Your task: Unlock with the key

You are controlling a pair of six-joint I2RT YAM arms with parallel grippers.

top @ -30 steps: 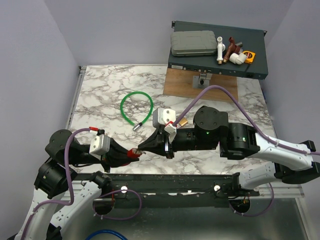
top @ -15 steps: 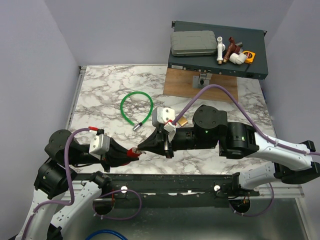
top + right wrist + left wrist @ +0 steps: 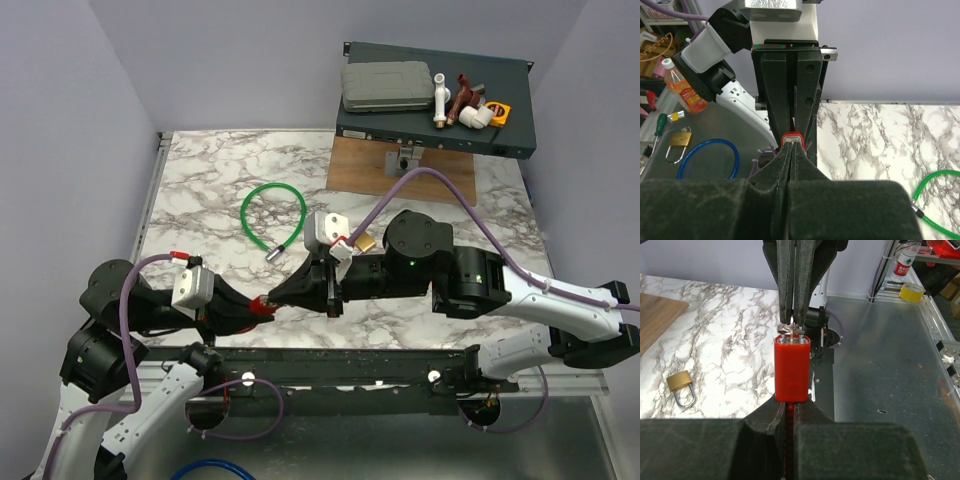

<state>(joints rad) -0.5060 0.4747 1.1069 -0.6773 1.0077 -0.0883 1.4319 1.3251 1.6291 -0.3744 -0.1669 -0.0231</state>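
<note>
A red padlock's body stands out of my left gripper (image 3: 788, 407), which is shut on it. At its far metal end my right gripper's fingers (image 3: 801, 290) pinch a thin bright sliver beside a small ring. In the right wrist view my right gripper (image 3: 792, 150) is shut, its tips at the key in the red padlock (image 3: 792, 138). From above, both grippers meet at the key (image 3: 264, 304) over the table's front edge, left gripper (image 3: 252, 309) on the left and right gripper (image 3: 274, 296) on the right. The brass padlock (image 3: 365, 243) lies beside the right arm.
A green cable loop (image 3: 273, 215) lies mid-table. A wooden board (image 3: 400, 165) and a dark case (image 3: 435, 130) with pipe fittings sit at the back right. Below the table edge are a blue loop (image 3: 710, 157) and another brass padlock (image 3: 679, 140).
The right gripper has closed fully on the key. Both grippers, joined at the key, have shifted slightly left and toward the front edge.
</note>
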